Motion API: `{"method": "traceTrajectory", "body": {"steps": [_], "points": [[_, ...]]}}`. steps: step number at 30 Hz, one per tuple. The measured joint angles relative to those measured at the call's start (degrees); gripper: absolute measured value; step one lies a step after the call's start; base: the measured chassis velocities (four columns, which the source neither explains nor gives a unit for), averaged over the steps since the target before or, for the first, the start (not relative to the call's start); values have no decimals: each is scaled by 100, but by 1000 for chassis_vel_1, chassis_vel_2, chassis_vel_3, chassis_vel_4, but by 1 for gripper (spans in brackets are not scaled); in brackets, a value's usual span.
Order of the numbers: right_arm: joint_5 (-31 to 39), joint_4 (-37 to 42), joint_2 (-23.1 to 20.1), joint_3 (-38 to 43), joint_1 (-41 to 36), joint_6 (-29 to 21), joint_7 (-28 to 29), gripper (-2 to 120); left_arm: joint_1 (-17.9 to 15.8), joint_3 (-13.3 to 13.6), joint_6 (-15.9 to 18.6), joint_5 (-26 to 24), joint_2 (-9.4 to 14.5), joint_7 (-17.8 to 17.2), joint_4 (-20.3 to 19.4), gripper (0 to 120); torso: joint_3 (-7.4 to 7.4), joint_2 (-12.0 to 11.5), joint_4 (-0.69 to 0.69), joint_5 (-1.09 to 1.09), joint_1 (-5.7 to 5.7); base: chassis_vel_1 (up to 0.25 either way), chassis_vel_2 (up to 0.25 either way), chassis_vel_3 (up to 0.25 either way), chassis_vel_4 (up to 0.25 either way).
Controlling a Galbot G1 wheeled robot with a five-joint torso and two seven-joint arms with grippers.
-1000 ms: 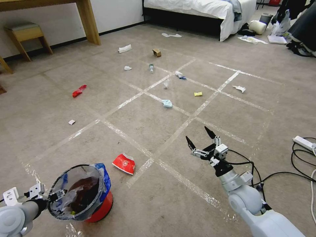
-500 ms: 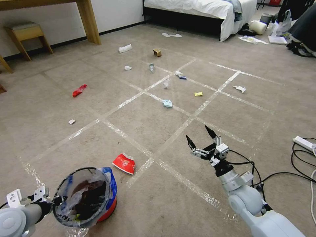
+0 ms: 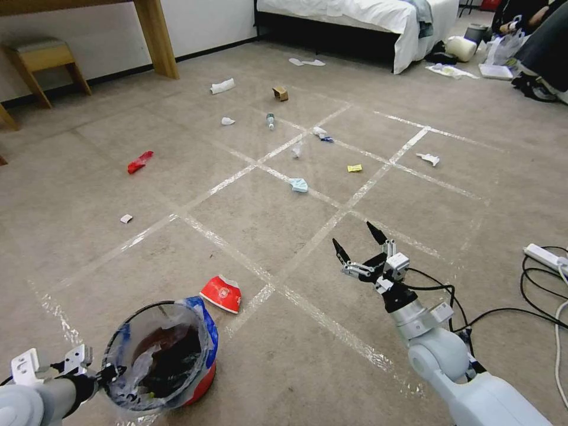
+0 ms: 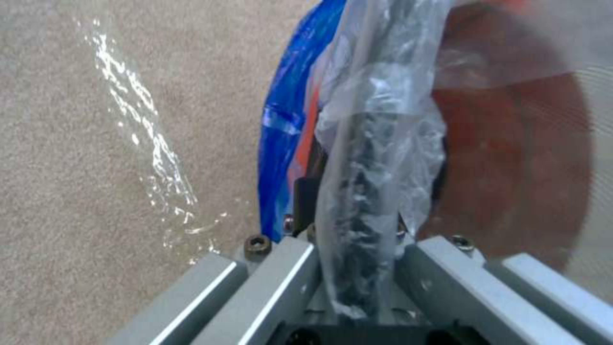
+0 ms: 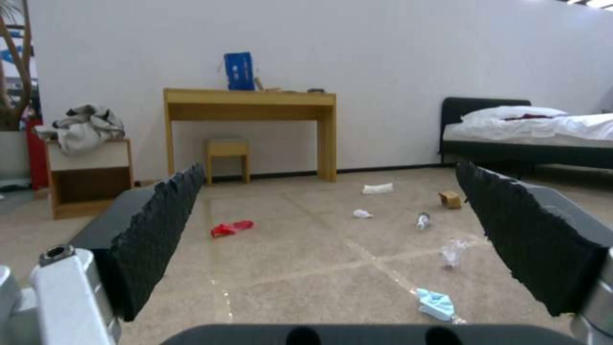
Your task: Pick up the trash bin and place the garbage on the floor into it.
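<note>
The trash bin [image 3: 204,384] is red-orange with a black rim and a clear, blue-edged liner. It leans with its mouth toward me at the lower left of the head view. My left gripper [image 3: 109,374] is shut on its rim, and the left wrist view shows the liner-wrapped rim [image 4: 364,206] pinched between the fingers. Garbage lies on the floor [image 3: 266,225]: a crushed red-white bowl [image 3: 222,293] just beyond the bin, a red wrapper [image 3: 140,161], tissue [image 3: 223,86], bottle [image 3: 270,120], carton [image 3: 280,93] and yellow scrap [image 3: 354,168]. My right gripper [image 3: 354,235] hovers open to the bowl's right.
A bed [image 3: 355,18], a wooden desk leg [image 3: 155,35] and a stool [image 3: 44,59] line the far side. A grey bin [image 3: 476,32] and a cream-white bin [image 3: 461,47] stand beside the bed. A power strip [image 3: 544,257] with cables lies at the right.
My left gripper has carried the bin to the right, closer to the crushed bowl, and lower in the picture. The right gripper has risen slightly and stayed open.
</note>
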Motion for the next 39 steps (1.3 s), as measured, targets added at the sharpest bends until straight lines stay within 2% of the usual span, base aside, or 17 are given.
{"method": "traceTrajectory", "body": {"steps": [7, 9, 12, 15, 18, 19, 21, 22, 23, 24, 26, 27, 28, 31, 39], "points": [[111, -162, -47, -208, 288, -33, -94, 100, 43, -265, -120, -56, -203, -153, -284, 0, 0, 0, 1, 0, 0, 0, 0, 0, 0], [270, -269, -88, -385, 532, -63, -257, 100, 0, -464, -169, -196, -277, -304, -434, 0, 0, 0, 1, 0, 0, 0, 0, 0, 0], [347, -324, -105, -471, 639, -71, -342, 100, -6, -543, -176, -256, -287, -356, -499, 0, 0, 1, 0, 0, 0, 0, 0, 0, 0], [601, -496, -145, -690, 949, -78, -615, 100, -9, -686, -183, -359, -288, -434, -622, 0, -1, 1, 2, 2, 0, 0, 0, 0, 0], [1325, -978, -244, -1150, 1656, -340, -1275, 100, -108, -921, -182, -614, -249, -564, -758, 0, 0, 1, 3, 2, 0, 0, 0, 0, 0], [1325, -978, -244, -1150, 1656, -340, -1275, 100, -108, -921, -182, -614, -249, -564, -758, 0, 0, 1, 3, 2, 0, 0, 0, 0, 0], [1610, -1239, -314, -1229, 1943, -446, -1897, 100, -242, -927, -199, -663, -185, -617, -732, 0, -1, 1, 2, 0, 0, 0, 0, 0, 0], [1610, -1239, -314, -1229, 1943, -446, -1897, 100, -242, -927, -199, -663, -185, -617, -732, 0, -1, 1, 2, 0, 0, 0, 0, 0, 0], [1850, -1438, -361, -1271, 2083, -506, -2406, 100, -315, -914, -206, -676, -174, -630, -704, 0, 0, 1, 0, 0, 0, 0, 0, 0, 0], [1850, -1438, -361, -1271, 2083, -506, -2406, 100, -315, -914, -206, -676, -174, -630, -704, 0, 0, 1, 0, 0, 0, 0, 0, 0, 0], [2053, -1664, -407, -1287, 2195, -604, -2971, 100, -375, -887, -206, -668, -186, -631, -659, 0, 0, 1, 1, 0, 0, 0, 0, 0, 0], [2053, -1664, -407, -1287, 2195, -604, -2971, 100, -375, -887, -206, -668, -186, -631, -659, 0, 0, 1, 1, 0, 0, 0, 0, 0, 0], [2112, -1781, -425, -1287, 2214, -648, -3236, 100, -407, -859, -207, -655, -194, -632, -628, 0, 0, 1, 2, 0, 0, 0, 0, 0, 0], [2133, -1974, -433, -1292, 2222, -664, -3550, 100, -451, -829, -211, -600, -223, -620, -584, 0, 0, 2, 0, 1, -1, 0, 0, 0, 0], [2114, -2107, -419, -1280, 2234, -653, -3650, 100, -462, -783, -222, -426, -337, -577, -612, 0, 0, 2, 1, 1, -1, 0, 0, 0, 0]]}}
